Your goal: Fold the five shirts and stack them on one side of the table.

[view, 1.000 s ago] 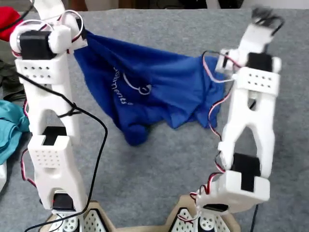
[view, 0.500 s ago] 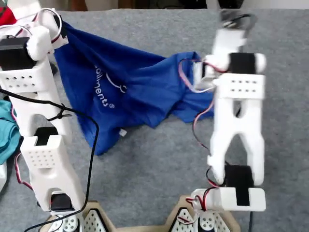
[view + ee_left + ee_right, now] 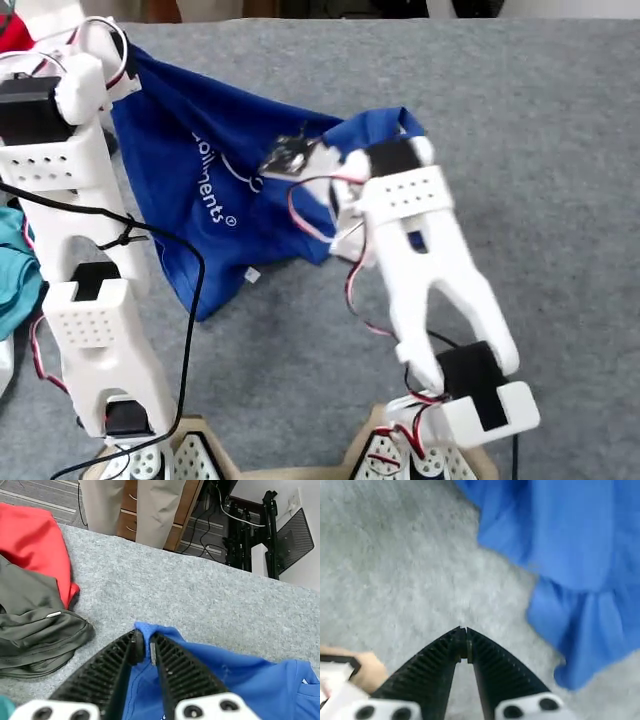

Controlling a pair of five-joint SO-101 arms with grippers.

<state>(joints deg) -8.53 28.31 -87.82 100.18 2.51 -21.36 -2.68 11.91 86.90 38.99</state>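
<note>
Swung to centre, right tool (image 3: 463,647) closed & empty over surface (image 3: 520,150); left tool (image 3: 145,650) pinches shirt (image 3: 230,200) corner upper left, prob. to stretch it flat.

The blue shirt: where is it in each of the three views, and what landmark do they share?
High view: the shirt lies left of centre on the grey table, one corner at the top left.
Left wrist view: the shirt is pinched by a corner in the left gripper.
Right wrist view: the shirt lies beyond the shut right gripper.
Shared landmark: the grey table.
</note>
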